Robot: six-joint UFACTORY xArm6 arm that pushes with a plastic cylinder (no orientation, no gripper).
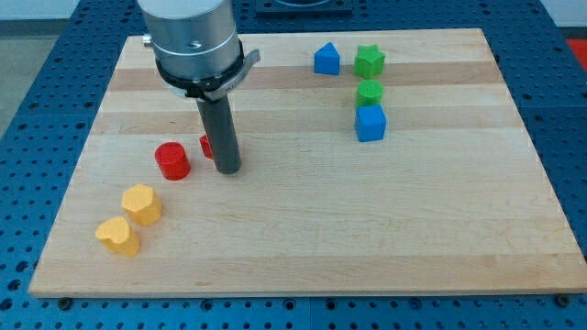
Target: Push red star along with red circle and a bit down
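Currently the wooden surface [303,247] carries all blocks. Rod has no fingers, so no open or closed state can be told. The tip [228,170] rests just right of the red circle [171,160]. The red star [208,145] lies mostly hidden behind the rod, touching or nearly so, slightly above the circle. Risk, judged: a push off the star's centre could spin it past the circle, or shove the circle toward the two yellow blocks [130,218] below.

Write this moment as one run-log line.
my tip: right of red circle | red star: mostly hidden behind rod | push: not finished
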